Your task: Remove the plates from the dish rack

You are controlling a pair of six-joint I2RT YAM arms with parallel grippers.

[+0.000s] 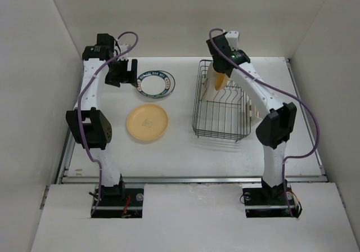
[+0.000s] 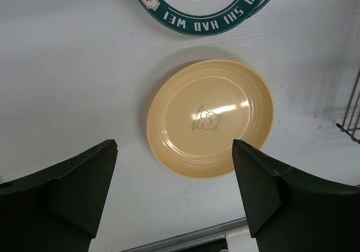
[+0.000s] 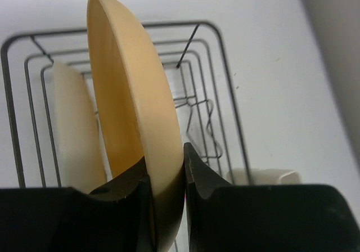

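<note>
Right gripper (image 3: 167, 170) clamps yellow plate (image 3: 132, 94) at dish rack (image 1: 219, 118), likely cream plate (image 3: 73, 128) beside, left gripper (image 2: 174, 151) spread

Robot lab test cell, not a home kitchen.
Plain white panel walls (image 1: 34, 66) box in a flat white tabletop (image 1: 185, 156); white-and-black left arm (image 1: 93, 89) and right arm (image 1: 256, 91), purple-cabled, are bolted at its near edge; a black wire dish rack (image 1: 222, 103) stands on it.

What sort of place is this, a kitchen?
Most likely a robot test cell, not a kitchen: two white jointed arms, left and right, bolted to a plain white table boxed in by bare white panels, with a black wire dish rack and a yellow-orange round plate as props.
</note>
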